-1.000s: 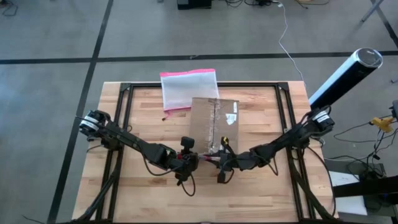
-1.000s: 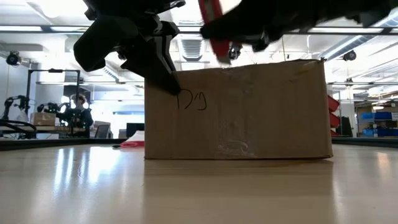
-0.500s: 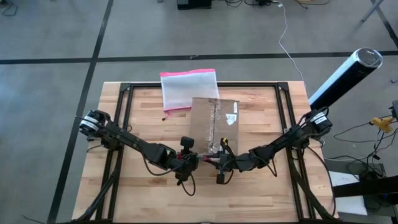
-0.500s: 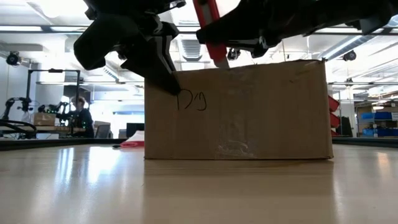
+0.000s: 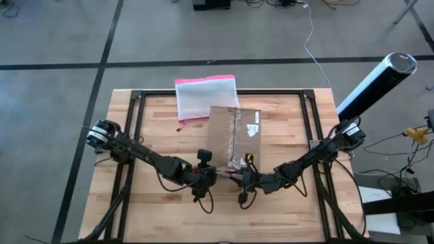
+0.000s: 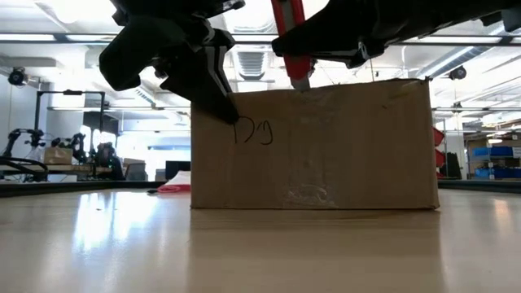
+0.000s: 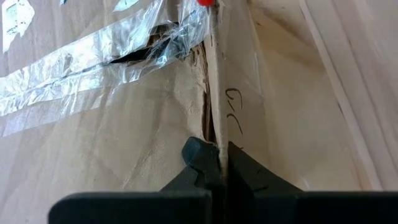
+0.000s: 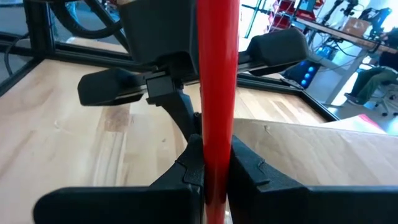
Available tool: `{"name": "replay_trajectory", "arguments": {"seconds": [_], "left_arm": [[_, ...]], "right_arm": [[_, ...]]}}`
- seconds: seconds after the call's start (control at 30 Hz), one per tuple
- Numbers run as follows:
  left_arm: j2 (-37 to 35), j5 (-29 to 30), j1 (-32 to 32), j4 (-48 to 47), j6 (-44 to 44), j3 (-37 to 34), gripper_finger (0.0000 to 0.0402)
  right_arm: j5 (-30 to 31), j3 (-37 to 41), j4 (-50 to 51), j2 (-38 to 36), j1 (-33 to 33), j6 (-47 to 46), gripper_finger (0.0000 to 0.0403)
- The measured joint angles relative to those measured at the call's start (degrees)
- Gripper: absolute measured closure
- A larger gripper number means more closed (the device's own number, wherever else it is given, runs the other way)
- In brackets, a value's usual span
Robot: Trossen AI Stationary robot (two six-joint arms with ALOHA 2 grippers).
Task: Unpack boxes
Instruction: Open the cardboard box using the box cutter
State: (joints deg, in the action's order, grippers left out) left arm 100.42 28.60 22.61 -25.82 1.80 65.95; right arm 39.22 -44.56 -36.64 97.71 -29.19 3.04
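Observation:
The brown cardboard box (image 5: 234, 135) stands mid-table, with clear tape (image 7: 74, 68) along its top seam; the tape is torn open at the near end. "Dg" is written on its near wall (image 6: 309, 146). My left gripper (image 5: 209, 175) is shut on the box's near top edge. My right gripper (image 5: 244, 179), beside it at the near edge, is shut on a red cutter (image 6: 293, 37) that stands almost upright. The cutter's tip (image 6: 302, 82) is at the box's top edge by the seam. My left gripper pinches the box's near top edge (image 7: 217, 134) between its two fingers, close to the left corner (image 6: 218, 102). The fingers slant down from the near left. The box sits flat on the table. My right gripper pinches the red cutter's shaft (image 8: 217, 106) between its two fingers. The shaft runs across them and stands almost upright, tip down at the box's top near edge.
A pink-edged translucent pouch (image 5: 205, 97) lies flat behind the box at the far side. A black frame (image 5: 135, 102) runs round the tabletop. Bare wood lies left, right and in front of the box. A black-and-white cylinder (image 5: 376, 81) stands off the far right corner.
My right gripper has brought the red cutter down onto the box's near top edge. The tip has slid a little toward the table's right along that edge.

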Motion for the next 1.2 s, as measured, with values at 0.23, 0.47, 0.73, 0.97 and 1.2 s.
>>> {"name": "replay_trajectory", "arguments": {"seconds": [0.23, 0.47, 0.73, 0.97, 1.2], "left_arm": [[0.0, 0.0, 0.0, -0.1, 0.0, 0.0, 0.0401], [0.0, 0.0, -0.1, 0.0, 0.0, 0.0, 0.0401], [0.0, -1.0, -0.2, 0.9, 0.5, 0.1, 0.0401], [0.0, -1.3, -0.2, 1.1, 0.5, 0.1, 0.0401], [0.0, -2.0, -0.4, 2.4, 0.1, 0.2, 0.0401]], "right_arm": [[-1.5, 0.1, 6.0, -2.5, -0.9, -1.3, 0.0386], [-1.4, 0.1, 14.2, -5.9, -2.6, -4.5, 0.0387], [-2.6, 0.1, 18.5, -7.6, -3.0, -3.6, 0.0388], [-4.2, 0.1, 20.6, -8.5, -3.0, -5.7, 0.0388], [-5.3, 0.1, 24.1, -10.7, -3.5, -7.3, 0.0388]]}}
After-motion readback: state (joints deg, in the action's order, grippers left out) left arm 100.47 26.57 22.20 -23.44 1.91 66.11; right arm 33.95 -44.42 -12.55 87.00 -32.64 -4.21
